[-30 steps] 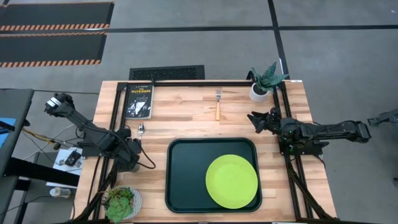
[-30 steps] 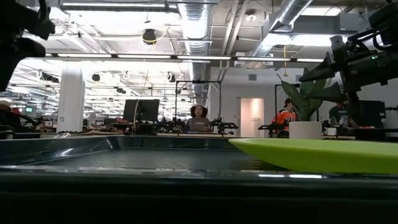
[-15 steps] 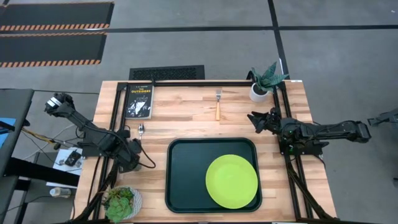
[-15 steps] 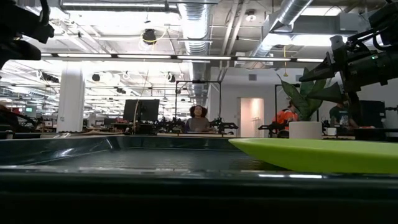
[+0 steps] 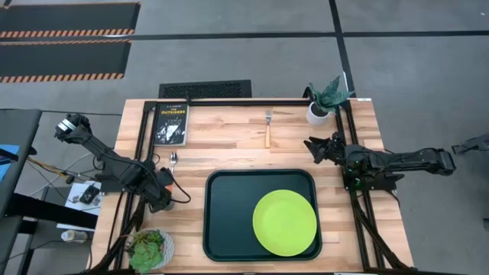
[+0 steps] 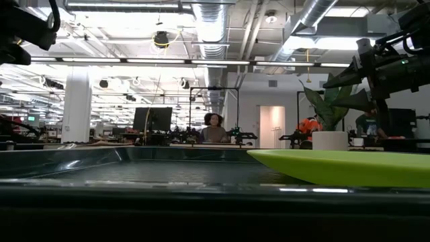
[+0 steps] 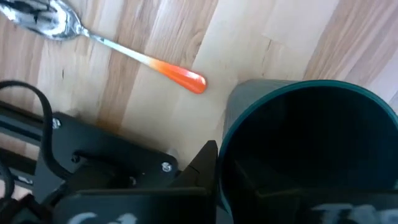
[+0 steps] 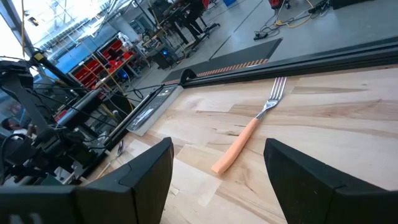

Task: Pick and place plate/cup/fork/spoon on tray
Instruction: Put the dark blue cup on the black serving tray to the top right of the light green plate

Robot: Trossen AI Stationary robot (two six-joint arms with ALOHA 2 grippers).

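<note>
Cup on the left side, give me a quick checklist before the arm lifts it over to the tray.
1. Left hand shut on the cup: ok, a finger sits inside the rim.
2. Cup upright: ok.
3. Spoon apart from the cup: ok.
4. Free space on the tray beside the plate: ok.
5. Right hand off the route, open near the fork: ok.
6. Grip firm enough to lift: cannot tell.
</note>
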